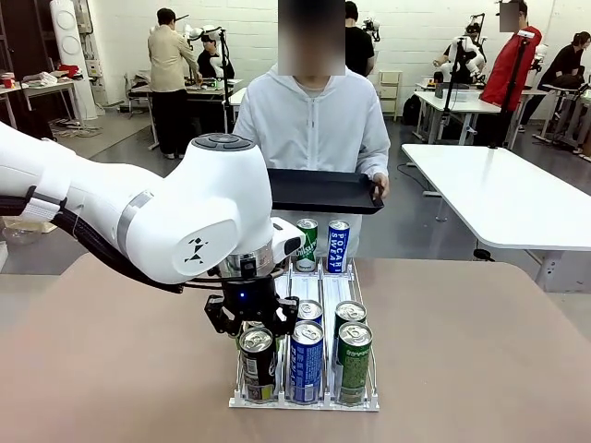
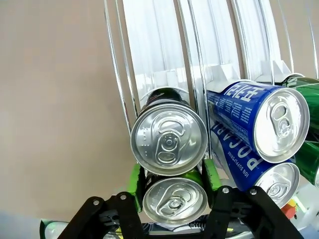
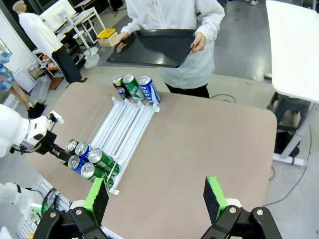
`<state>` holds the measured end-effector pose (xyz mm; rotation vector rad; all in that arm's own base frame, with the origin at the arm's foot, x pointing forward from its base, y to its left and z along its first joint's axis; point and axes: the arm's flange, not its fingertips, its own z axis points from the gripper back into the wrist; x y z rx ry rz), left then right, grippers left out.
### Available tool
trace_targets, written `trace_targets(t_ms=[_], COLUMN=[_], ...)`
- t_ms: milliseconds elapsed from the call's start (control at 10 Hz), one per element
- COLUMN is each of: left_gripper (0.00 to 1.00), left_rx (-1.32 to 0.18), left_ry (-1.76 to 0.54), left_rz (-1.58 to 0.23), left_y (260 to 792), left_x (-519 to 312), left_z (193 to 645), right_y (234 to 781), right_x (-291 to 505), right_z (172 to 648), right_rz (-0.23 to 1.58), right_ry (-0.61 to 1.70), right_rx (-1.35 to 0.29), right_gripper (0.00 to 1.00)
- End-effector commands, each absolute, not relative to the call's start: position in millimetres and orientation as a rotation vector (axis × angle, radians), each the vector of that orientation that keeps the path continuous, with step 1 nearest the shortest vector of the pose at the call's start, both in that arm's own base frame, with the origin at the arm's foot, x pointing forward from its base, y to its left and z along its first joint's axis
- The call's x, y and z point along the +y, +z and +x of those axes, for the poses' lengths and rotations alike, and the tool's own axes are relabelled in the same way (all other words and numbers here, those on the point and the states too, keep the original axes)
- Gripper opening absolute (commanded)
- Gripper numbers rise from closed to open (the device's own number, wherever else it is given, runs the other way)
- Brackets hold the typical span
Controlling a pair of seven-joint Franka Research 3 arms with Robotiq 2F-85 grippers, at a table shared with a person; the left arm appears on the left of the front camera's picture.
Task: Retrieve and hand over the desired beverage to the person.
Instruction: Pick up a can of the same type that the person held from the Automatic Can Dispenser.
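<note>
Left wrist view, left claw (image 2: 173, 177) clenched around can (image 2: 174, 201), right claw (image 3: 156, 196) released.

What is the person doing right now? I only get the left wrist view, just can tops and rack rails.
Observer: The person stands at the far side of the table, holding a black tray in both hands.
Operator: My jaws grip the front can. Any cans farther off?
Observer: Three far cans stand upright at the other end of the rack, near the person.
Operator: Where are the right arm's jaws?
Observer: High above the table, wide open, holding nothing.
</note>
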<state>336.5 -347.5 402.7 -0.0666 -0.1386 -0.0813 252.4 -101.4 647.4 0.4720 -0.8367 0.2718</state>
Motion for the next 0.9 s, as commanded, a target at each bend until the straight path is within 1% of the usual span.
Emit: trace_targets(t_ms=[0,300,400,500,600,700,800], left_gripper=[0.00,0.00,0.38,0.38,0.38,0.38,0.38], left_rx=[-0.101,-0.075,-0.048,-0.051,-0.065,-0.081,-0.108], left_ry=[-0.070,-0.099,-0.105,-0.166,-0.188,-0.210,-0.226], left_rz=[-0.074,-0.048,-0.022,-0.045,-0.027,0.029,0.041], left_y=[401.6,406.4,420.6,449.9,487.8,532.2,569.2], left_x=[-350.1,-353.0,-358.9,-365.8,-375.5,-387.7,-397.4], left_z=[337.8,333.5,327.2,315.2,303.0,292.6,289.3], right_y=[645.7,645.7,645.7,645.7,645.7,645.7,645.7], right_x=[-101.3,-101.3,-101.3,-101.3,-101.3,-101.3,-101.3], right_z=[254.1,254.1,254.1,254.1,254.1,254.1,254.1], right_rz=[0.486,0.486,0.486,0.486,0.486,0.486,0.486], right_ry=[0.277,0.277,0.277,0.277,0.277,0.277,0.277], right_rx=[-0.835,-0.835,-0.835,-0.835,-0.835,-0.835,-0.835], right_gripper=[1.00,1.00,1.00,1.00,1.00,1.00,1.00])
